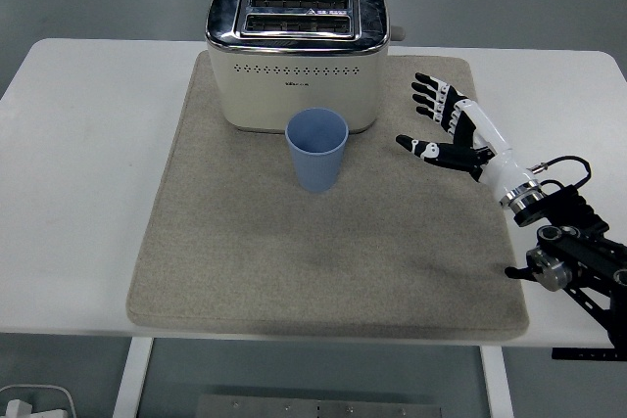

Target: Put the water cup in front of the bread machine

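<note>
A light blue water cup (316,149) stands upright on the beige mat (235,242), just in front of the cream and chrome bread machine (297,54). My right hand (443,127) hovers over the mat's right part, well to the right of the cup and apart from it. Its fingers are spread and hold nothing. The left arm does not show.
The mat covers most of the white table (83,163). The right forearm (568,247) comes in over the table's lower right corner. A lever sticks out on the bread machine's right side.
</note>
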Controlling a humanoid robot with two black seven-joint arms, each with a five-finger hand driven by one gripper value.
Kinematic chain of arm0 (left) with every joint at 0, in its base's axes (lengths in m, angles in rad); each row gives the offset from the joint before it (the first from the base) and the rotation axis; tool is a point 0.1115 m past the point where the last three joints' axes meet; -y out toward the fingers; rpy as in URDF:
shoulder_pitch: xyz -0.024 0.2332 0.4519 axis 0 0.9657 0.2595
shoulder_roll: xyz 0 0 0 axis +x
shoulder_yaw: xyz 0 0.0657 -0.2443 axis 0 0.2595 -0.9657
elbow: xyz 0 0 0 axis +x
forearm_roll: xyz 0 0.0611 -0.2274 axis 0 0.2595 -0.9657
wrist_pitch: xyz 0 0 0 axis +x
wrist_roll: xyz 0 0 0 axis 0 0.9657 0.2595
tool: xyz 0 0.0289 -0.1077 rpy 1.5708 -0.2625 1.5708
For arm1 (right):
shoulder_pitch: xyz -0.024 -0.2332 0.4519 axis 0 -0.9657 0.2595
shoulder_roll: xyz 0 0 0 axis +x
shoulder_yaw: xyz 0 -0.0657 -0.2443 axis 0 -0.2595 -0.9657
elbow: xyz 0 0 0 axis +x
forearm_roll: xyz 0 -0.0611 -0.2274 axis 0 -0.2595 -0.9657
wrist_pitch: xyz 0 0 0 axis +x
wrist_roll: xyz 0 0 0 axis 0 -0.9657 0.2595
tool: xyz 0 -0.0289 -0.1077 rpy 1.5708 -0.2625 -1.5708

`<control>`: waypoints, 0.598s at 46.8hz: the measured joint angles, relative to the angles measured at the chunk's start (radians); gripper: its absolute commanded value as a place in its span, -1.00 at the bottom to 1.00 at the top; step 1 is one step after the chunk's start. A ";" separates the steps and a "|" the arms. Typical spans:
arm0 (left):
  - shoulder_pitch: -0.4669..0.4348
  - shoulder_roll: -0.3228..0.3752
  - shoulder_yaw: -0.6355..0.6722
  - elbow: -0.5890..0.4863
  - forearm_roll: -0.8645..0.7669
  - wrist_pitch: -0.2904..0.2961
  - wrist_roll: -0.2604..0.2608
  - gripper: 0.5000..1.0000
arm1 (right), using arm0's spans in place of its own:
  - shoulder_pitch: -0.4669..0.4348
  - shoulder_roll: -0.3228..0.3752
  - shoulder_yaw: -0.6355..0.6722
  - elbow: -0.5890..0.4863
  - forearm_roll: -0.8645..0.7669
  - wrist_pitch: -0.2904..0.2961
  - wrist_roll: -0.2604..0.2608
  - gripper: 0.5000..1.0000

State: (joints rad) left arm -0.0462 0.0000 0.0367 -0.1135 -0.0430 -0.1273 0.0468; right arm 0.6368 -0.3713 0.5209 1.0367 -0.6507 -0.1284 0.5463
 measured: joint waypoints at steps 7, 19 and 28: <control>0.000 0.000 0.000 0.000 0.000 0.000 0.000 0.99 | -0.006 -0.029 0.026 -0.008 0.111 0.010 -0.001 0.69; 0.000 0.000 0.000 0.000 0.000 0.000 0.000 0.99 | 0.033 -0.084 0.029 -0.067 0.428 0.084 -0.019 0.69; 0.000 0.000 0.000 0.000 0.000 0.000 0.000 0.99 | 0.056 -0.076 0.029 -0.117 0.463 0.086 -0.025 0.69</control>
State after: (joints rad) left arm -0.0463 0.0000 0.0367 -0.1140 -0.0429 -0.1273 0.0466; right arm 0.6929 -0.4474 0.5495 0.9193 -0.1877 -0.0421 0.5210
